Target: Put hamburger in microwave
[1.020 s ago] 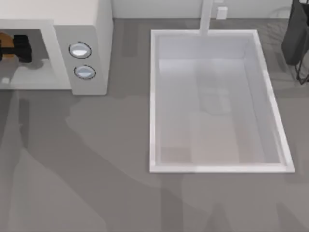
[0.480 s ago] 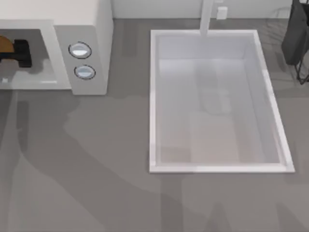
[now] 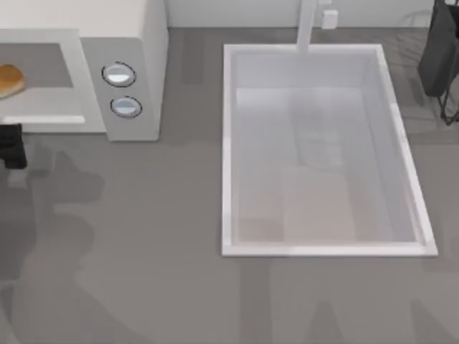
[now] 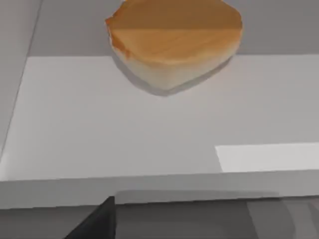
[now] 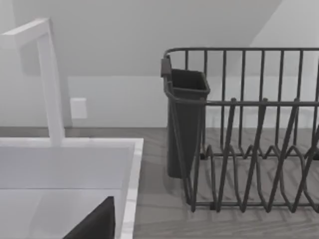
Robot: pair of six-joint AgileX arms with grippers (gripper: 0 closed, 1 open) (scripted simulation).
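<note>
Hamburger [image 3: 10, 79] lies inside the microwave [image 3: 122, 43] at the upper left of our top view, on the cavity floor, touching nothing else. Our left pincer [image 3: 12, 144] sits at the left edge over the desk [image 3: 143, 251], just outside the microwave's opening; we cannot tell its grip. A sink [image 3: 228, 143] fills the middle.

Golden hamburger [image 3: 10, 79] rests inside off-white microwave [image 3: 136, 43] — upright.
</note>
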